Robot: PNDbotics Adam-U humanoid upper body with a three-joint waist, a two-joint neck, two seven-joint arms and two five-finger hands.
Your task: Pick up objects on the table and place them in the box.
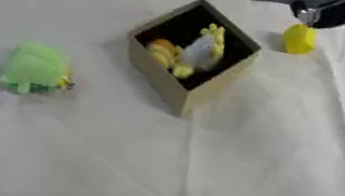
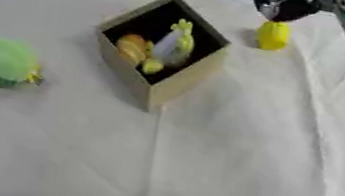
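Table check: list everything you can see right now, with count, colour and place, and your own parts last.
Box: one, brown cardboard, open top, table centre, set corner-on.
Toys in box: several, yellow, orange and pale, exact count unclear.
Green toy: one, light green plush, on the cloth left of the box.
Yellow object: one, yellow, far right of the box, near the table's far edge.
Tablecloth: one, white, covers the table.
Right hand: black, directly above the yellow object; it is empty.
Left hand: not in view.
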